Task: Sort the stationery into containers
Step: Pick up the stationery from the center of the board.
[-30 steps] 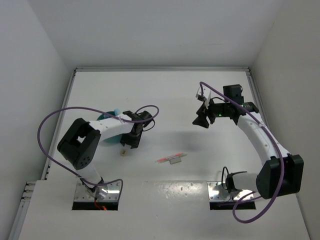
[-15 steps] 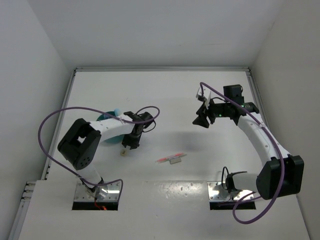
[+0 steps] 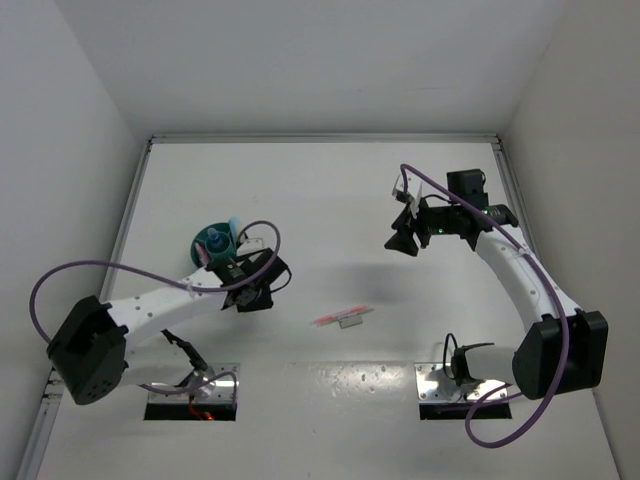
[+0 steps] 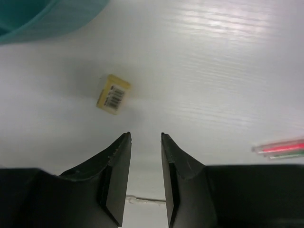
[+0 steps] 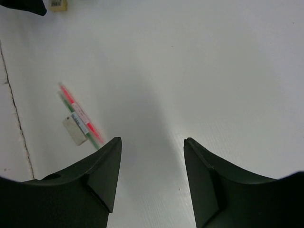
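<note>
Yellow-beige eraser [image 4: 113, 94] flat on table [image 4: 213, 71], just ahead-left of left gripper [image 4: 145, 138], near teal cup [image 4: 47, 16]. Since a second ago left arm unfolded, elbow swung low-left, cup uncovered, sticks [image 3: 213, 240] showing inside. Likely lining up eraser pick. Left jaws narrowly parted, empty, aimed down. Red pen [image 5: 78, 111] mid-table, untouched. Right gripper [image 5: 152, 141] hovers high, jaws spread wide, empty.

A flat white table [image 3: 330, 190] with a faintly streaked surface sits inside a plain white three-walled enclosure [image 3: 300, 70]. A thin dark seam [image 5: 16, 118] crosses the tabletop near its front (a separate white panel [image 3: 330, 425] lies beyond it), and a pale raised rail [image 3: 320, 138] lines the far edge.
</note>
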`<state>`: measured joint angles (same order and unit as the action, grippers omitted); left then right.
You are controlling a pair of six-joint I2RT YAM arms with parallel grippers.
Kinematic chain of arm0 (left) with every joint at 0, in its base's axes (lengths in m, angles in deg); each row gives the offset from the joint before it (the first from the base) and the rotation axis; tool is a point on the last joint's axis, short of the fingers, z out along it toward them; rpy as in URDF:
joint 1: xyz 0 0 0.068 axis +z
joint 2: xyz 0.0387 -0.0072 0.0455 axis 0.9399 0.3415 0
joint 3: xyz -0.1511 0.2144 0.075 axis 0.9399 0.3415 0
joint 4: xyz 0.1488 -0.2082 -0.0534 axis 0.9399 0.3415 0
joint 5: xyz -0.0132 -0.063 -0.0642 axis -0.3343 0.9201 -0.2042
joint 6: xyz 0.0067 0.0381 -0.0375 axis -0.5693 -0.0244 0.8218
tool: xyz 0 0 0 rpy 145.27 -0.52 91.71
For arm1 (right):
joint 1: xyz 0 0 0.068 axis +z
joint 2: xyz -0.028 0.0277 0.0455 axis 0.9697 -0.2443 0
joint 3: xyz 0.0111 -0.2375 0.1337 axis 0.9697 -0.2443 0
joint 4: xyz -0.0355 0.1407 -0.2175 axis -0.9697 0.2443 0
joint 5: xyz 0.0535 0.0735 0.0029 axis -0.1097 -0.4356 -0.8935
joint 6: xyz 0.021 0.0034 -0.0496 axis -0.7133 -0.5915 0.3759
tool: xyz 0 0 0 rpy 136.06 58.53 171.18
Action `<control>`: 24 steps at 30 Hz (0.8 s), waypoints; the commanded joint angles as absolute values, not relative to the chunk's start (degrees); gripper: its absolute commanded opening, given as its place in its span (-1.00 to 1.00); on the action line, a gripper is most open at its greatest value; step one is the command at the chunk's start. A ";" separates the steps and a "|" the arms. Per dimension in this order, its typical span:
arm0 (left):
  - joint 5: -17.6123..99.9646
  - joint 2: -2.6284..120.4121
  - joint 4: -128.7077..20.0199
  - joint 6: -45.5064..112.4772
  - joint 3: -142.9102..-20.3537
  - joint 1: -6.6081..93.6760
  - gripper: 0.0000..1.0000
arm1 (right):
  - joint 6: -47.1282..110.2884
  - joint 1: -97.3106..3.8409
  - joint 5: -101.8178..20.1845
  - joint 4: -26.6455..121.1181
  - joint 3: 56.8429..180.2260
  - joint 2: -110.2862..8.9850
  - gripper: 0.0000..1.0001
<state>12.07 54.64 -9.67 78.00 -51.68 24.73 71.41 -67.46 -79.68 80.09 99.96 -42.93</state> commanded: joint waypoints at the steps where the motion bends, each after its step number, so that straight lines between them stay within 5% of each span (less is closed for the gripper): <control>1: 8.93 51.78 -12.78 86.85 -47.26 24.77 -0.26 | 72.76 -67.25 -82.48 78.72 99.85 -41.99 0.11; 16: 0.75 54.85 -13.83 85.27 -45.23 26.09 0.14 | 72.76 -67.25 -82.48 78.72 99.85 -41.99 0.11; 24: -1.01 55.38 -19.27 83.52 -42.60 26.09 -0.02 | 72.76 -67.25 -82.48 78.72 99.85 -41.99 0.11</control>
